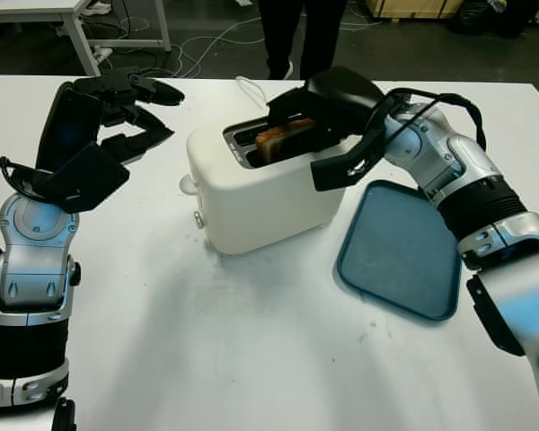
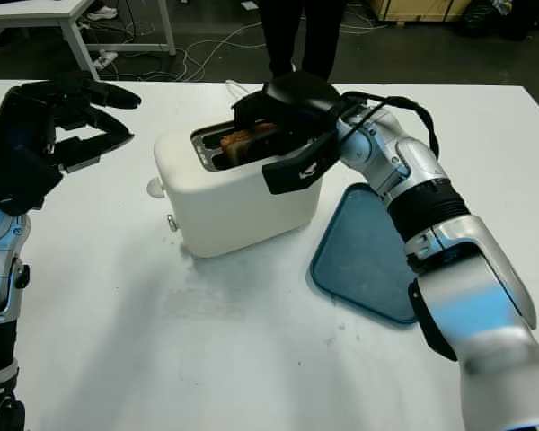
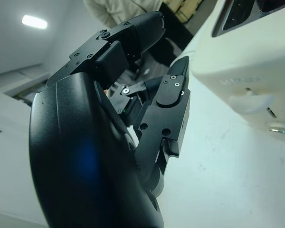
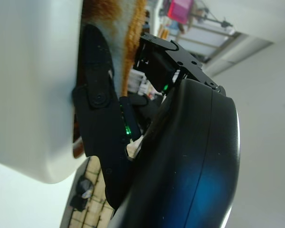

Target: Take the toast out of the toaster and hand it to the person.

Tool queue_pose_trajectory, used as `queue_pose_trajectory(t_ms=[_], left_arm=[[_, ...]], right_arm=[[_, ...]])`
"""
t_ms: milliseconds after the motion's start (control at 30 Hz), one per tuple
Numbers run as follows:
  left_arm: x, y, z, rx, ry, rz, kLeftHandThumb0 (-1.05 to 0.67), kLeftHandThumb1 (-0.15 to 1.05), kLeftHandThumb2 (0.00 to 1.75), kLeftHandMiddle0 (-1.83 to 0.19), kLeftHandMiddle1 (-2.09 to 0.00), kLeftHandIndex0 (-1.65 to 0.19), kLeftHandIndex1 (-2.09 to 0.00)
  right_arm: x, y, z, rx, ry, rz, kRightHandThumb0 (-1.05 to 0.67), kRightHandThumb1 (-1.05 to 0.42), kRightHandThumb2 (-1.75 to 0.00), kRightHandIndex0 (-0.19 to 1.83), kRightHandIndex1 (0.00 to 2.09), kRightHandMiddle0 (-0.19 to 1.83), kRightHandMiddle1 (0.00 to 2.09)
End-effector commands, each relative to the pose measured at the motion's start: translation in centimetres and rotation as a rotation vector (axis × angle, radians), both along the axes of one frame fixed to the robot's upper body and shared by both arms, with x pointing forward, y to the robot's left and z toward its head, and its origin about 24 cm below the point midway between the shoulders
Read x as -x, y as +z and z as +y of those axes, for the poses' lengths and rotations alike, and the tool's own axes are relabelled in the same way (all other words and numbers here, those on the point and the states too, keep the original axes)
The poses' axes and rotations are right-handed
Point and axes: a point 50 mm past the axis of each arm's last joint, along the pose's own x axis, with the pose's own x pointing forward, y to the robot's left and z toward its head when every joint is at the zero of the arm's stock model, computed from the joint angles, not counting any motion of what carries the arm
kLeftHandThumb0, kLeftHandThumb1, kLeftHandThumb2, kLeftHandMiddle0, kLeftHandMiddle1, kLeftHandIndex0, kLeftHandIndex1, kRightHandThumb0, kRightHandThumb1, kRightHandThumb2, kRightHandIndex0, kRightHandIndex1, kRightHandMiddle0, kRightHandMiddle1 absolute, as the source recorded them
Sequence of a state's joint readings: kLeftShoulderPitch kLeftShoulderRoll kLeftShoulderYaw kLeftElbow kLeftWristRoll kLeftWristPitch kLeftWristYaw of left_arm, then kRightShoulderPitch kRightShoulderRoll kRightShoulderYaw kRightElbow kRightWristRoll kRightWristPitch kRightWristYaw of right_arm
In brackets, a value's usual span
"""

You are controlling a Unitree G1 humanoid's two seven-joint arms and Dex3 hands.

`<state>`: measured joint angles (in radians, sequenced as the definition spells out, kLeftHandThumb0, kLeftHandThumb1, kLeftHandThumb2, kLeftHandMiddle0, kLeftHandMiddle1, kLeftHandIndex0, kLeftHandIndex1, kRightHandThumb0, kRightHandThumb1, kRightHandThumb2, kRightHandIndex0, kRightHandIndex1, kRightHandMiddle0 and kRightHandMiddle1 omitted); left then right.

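Observation:
A white toaster (image 1: 260, 193) stands mid-table with a browned slice of toast (image 1: 278, 136) sticking up out of its slot. My right hand (image 1: 301, 135) reaches over the toaster's top from the right and is curled around the toast: fingers behind the slice, thumb down by the toaster's right end. In the right wrist view the toast (image 4: 133, 42) sits between black fingers (image 4: 97, 95) beside the toaster wall (image 4: 33, 85). My left hand (image 1: 135, 112) hangs open above the table, left of the toaster (image 3: 256, 57), apart from it.
A blue tray (image 1: 400, 247) lies flat to the right of the toaster, under my right forearm. A person in dark trousers (image 1: 301, 36) stands beyond the table's far edge. A cord (image 1: 247, 88) runs back from the toaster.

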<state>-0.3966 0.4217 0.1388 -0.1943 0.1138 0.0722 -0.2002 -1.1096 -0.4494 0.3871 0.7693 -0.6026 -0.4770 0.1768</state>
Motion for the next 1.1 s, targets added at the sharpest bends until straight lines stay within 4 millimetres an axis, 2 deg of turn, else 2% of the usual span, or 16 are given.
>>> queue_pose_trajectory(t_ms=[0, 233, 400, 433, 533, 567, 600, 633, 733, 800, 833, 867, 900, 967, 1067], left_arm=[[0.0, 0.1, 0.1, -0.011, 0.006, -0.010, -0.03, 0.83, 0.00, -0.75, -1.00, -0.79, -0.58], [0.0, 0.2, 0.1, -0.013, 0.004, -0.021, -0.03, 0.83, 0.00, -0.76, -1.00, -0.80, -0.58], [-0.1, 0.1, 0.2, 0.001, 0.000, -0.023, -0.02, 0.83, 0.00, -0.76, -1.00, -0.80, -0.59], [-0.1, 0.1, 0.2, 0.001, 0.001, -0.021, -0.02, 0.83, 0.00, -0.76, -1.00, -0.80, -0.59], [0.0, 0.1, 0.2, 0.003, 0.003, -0.016, -0.04, 0.83, 0.00, -0.75, -1.00, -0.79, -0.58], [0.0, 0.1, 0.2, 0.005, 0.001, -0.017, -0.04, 0.83, 0.00, -0.75, -1.00, -0.78, -0.58], [0.0, 0.1, 0.2, 0.006, 0.001, -0.016, -0.04, 0.83, 0.00, -0.75, -1.00, -0.78, -0.58], [0.0, 0.1, 0.2, 0.010, 0.001, -0.013, -0.04, 0.83, 0.00, -0.75, -1.00, -0.78, -0.58], [0.0, 0.1, 0.1, 0.017, 0.001, -0.007, -0.05, 0.84, 0.01, -0.73, -1.00, -0.77, -0.58], [0.0, 0.1, 0.2, 0.005, 0.006, -0.011, -0.04, 0.83, 0.01, -0.73, -1.01, -0.77, -0.59], [0.0, 0.1, 0.2, 0.002, 0.009, -0.011, -0.03, 0.83, 0.01, -0.73, -1.01, -0.77, -0.59], [0.0, 0.1, 0.2, -0.001, 0.013, -0.011, -0.04, 0.83, 0.01, -0.74, -1.01, -0.77, -0.59], [0.1, 0.1, 0.2, -0.002, 0.015, -0.009, -0.04, 0.83, 0.00, -0.74, -1.00, -0.77, -0.59], [0.1, 0.0, 0.2, 0.005, 0.017, -0.006, -0.04, 0.83, 0.00, -0.73, -1.00, -0.77, -0.59], [0.1, 0.0, 0.2, 0.015, 0.017, 0.003, -0.03, 0.84, 0.01, -0.72, -1.00, -0.77, -0.58]], right_arm=[[-0.1, 3.9, -0.3, -0.119, -0.016, -0.107, -0.51, -0.92, -0.47, 1.07, 1.75, 0.75, 1.75], [-1.0, 7.4, -2.9, -0.327, -0.085, -0.070, -0.54, -0.92, -0.52, 1.05, 1.75, 0.77, 1.75], [-1.4, 8.9, -5.2, -0.415, -0.171, -0.067, -0.54, -0.92, -0.54, 1.08, 1.75, 0.80, 1.75], [-1.5, 9.1, -5.6, -0.430, -0.196, -0.073, -0.54, -0.92, -0.52, 1.06, 1.75, 0.72, 1.70], [-1.8, 9.2, -6.8, -0.466, -0.244, -0.060, -0.51, -0.92, -0.48, 0.96, 1.75, 0.72, 1.58], [-1.9, 9.2, -7.2, -0.478, -0.255, -0.051, -0.50, -0.92, -0.49, 0.97, 1.63, 0.78, 1.39], [-1.9, 9.2, -7.6, -0.489, -0.274, -0.048, -0.49, -0.92, -0.49, 0.98, 1.58, 0.81, 1.32], [-2.0, 9.2, -8.0, -0.497, -0.297, -0.051, -0.49, -0.92, -0.49, 1.01, 1.57, 0.85, 1.32], [-2.4, 8.8, -9.0, -0.546, -0.395, -0.054, -0.47, -0.92, -0.46, 1.02, 1.63, 0.84, 1.52], [-2.7, 8.1, -9.5, -0.564, -0.447, -0.052, -0.48, -0.92, -0.46, 0.96, 1.71, 0.73, 1.60], [-2.7, 7.7, -9.8, -0.561, -0.469, -0.052, -0.48, -0.92, -0.47, 0.87, 1.73, 0.66, 1.44], [-2.8, 7.2, -10.1, -0.569, -0.490, -0.043, -0.46, -0.92, -0.48, 0.82, 1.74, 0.64, 1.37], [-2.9, 6.6, -10.5, -0.579, -0.515, -0.031, -0.42, -0.92, -0.48, 0.84, 1.74, 0.59, 1.52], [-3.1, 5.5, -11.3, -0.614, -0.568, -0.002, -0.42, -0.92, -0.49, 0.83, 1.74, 0.53, 1.55], [-3.2, 3.3, -12.3, -0.677, -0.656, 0.048, -0.33, -0.92, -0.45, 0.82, 1.75, 0.55, 1.72]])
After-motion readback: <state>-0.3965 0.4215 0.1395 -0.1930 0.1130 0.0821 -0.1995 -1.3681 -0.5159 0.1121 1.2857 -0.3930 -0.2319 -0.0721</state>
